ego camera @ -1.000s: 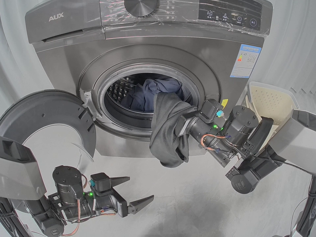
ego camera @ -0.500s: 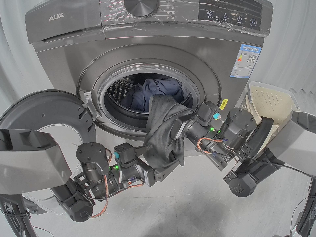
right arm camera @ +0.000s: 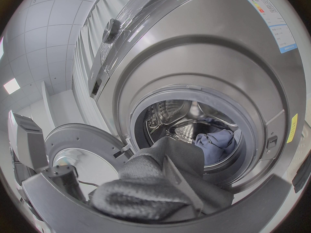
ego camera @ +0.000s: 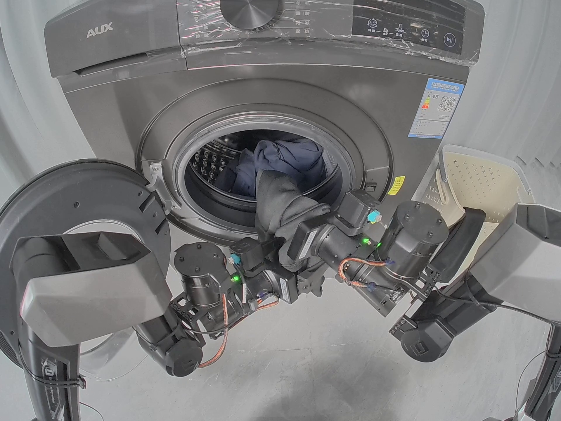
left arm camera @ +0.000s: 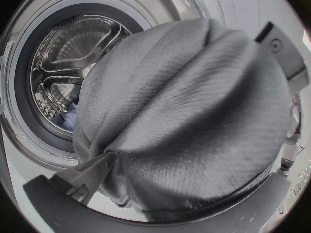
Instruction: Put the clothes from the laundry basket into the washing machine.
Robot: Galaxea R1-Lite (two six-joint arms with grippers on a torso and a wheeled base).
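The grey garment [ego camera: 279, 206] lies over the lower rim of the washing machine's [ego camera: 117, 112] open mouth, its top end beside the blue clothes [ego camera: 289, 156] in the drum. The right gripper [right arm camera: 181, 178] is clamped on it. The left gripper [left arm camera: 186, 94] sits just below, jaws spread wide around the bunched cloth.

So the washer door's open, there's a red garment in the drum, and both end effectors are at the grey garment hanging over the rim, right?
No: by the head view, the drum holds a dark blue garment, not a red one. Otherwise yes: the washer door is open, and the left end effector and right end effector are at the grey garment hanging over the rim.
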